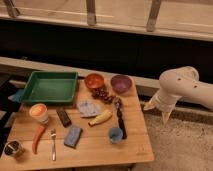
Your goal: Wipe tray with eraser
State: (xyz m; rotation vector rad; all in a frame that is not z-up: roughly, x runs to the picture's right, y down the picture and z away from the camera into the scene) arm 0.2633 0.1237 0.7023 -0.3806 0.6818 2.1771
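The green tray (49, 87) lies on the far left corner of the wooden table (100, 145), and nothing is inside it. The eraser (63, 116), a small dark block, rests flat on the wood in front of the tray's near right corner. My white arm (182, 86) reaches in from the right. Its gripper (157, 112) hangs beyond the table's right edge, well away from both the eraser and the tray. It is open, with nothing between its two pale fingertips.
An orange bowl (94, 80), a purple bowl (121, 83) and grapes (102, 94) stand right of the tray. A banana (100, 118), blue cup (115, 134), black-handled utensil (120, 120), blue-grey sponge (73, 136), fork (53, 143), carrot (38, 138) and orange-filled cup (39, 113) fill the front.
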